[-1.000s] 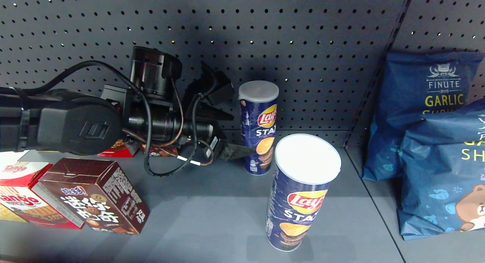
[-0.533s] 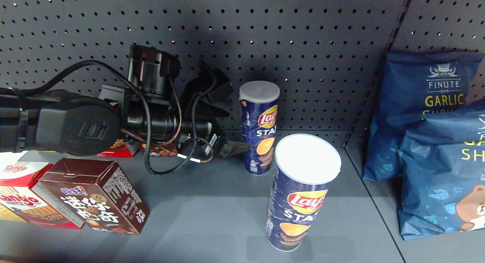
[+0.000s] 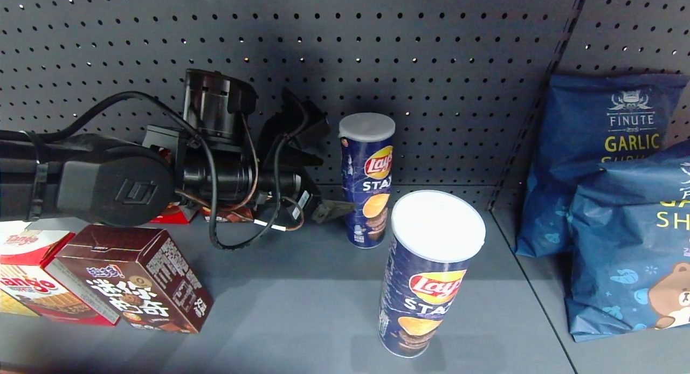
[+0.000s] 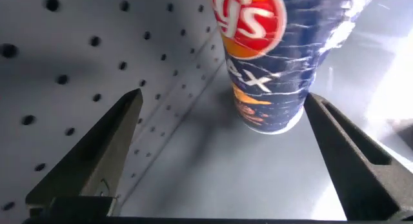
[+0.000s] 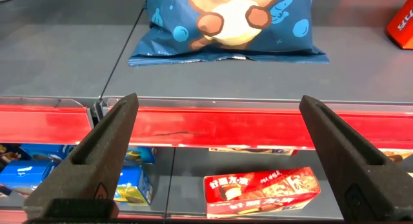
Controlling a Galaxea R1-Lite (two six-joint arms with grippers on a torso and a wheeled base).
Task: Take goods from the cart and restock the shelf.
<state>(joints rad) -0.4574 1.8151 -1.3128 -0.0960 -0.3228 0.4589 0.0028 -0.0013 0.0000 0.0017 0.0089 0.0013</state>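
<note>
- Head view: L claw (image 3: pixel 331 184) spread, empty, just beside rear chip can (image 3: pixel 367 180), upright on shelf (image 3: pixel 302 288) by pegboard (image 3: pixel 431 50).
- 2nd can (image 3: pixel 428 271) upright nearer front.
- R claw (image 5: pixel 219 98) spread, empty, facing red shelf edge (image 5: pixel 213 124).

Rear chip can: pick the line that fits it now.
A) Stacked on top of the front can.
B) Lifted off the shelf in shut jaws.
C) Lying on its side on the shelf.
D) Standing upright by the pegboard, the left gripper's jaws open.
D: the rear chip can stands upright on the shelf close to the pegboard, and the left gripper has its jaws spread wide, not clamped on it.
</note>
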